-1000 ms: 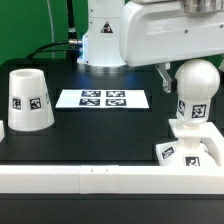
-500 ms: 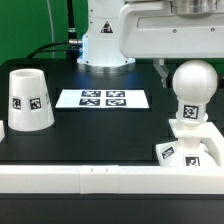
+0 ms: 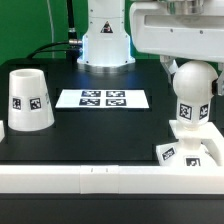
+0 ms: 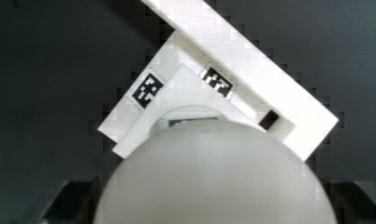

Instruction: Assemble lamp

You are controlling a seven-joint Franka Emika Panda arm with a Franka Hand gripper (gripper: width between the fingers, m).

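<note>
The lamp bulb (image 3: pixel 193 95) stands upright in the flat square base (image 3: pixel 190 152) at the exterior view's right. Its round head fills the wrist view (image 4: pixel 211 175), with the tagged base (image 4: pixel 203 90) behind it. My gripper (image 3: pixel 192 70) sits over the bulb's head. A dark finger (image 3: pixel 171 68) shows at its side, and in the wrist view the fingers (image 4: pixel 60 205) press against both flanks of the head, so the gripper (image 4: pixel 211 205) is shut on the bulb. The tapered shade (image 3: pixel 28 100) stands alone at the exterior view's left.
The marker board (image 3: pixel 102 98) lies flat at the middle back. The arm's white pedestal (image 3: pixel 105 35) stands behind it. A white rail (image 3: pixel 90 178) runs along the table's front edge, and the lamp base rests against it.
The white hand above the bulb has turned. The bulb's tag has turned slightly leftward. Bulb, base and shade keep their places.
</note>
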